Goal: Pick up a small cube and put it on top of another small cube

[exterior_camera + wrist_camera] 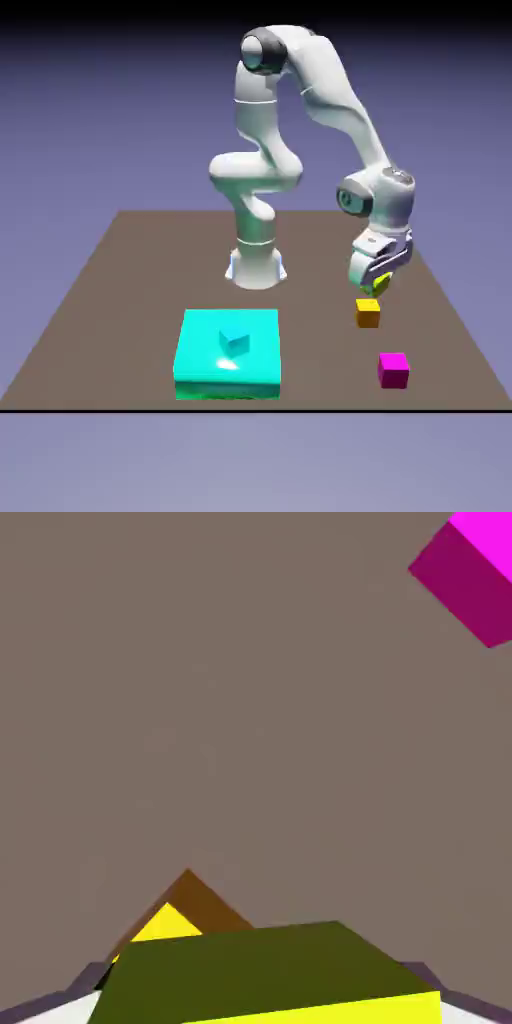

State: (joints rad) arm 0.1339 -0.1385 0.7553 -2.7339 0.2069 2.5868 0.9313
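Fingers [376, 288] pinching the lime-yellow cube [381, 283], held tilted just above the amber cube [368, 314]; release it now and you risk a slide-off, since it looks skewed and off-centre.

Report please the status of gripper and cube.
Fingers shut on lime-yellow cube. Amber cube below, nothing on it visible. Magenta cube off to one side, no obstruction seen.

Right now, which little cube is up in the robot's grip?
The lime-yellow one, pinched between the gripper's fingertips; the orange-yellow and magenta cubes sit on the table.
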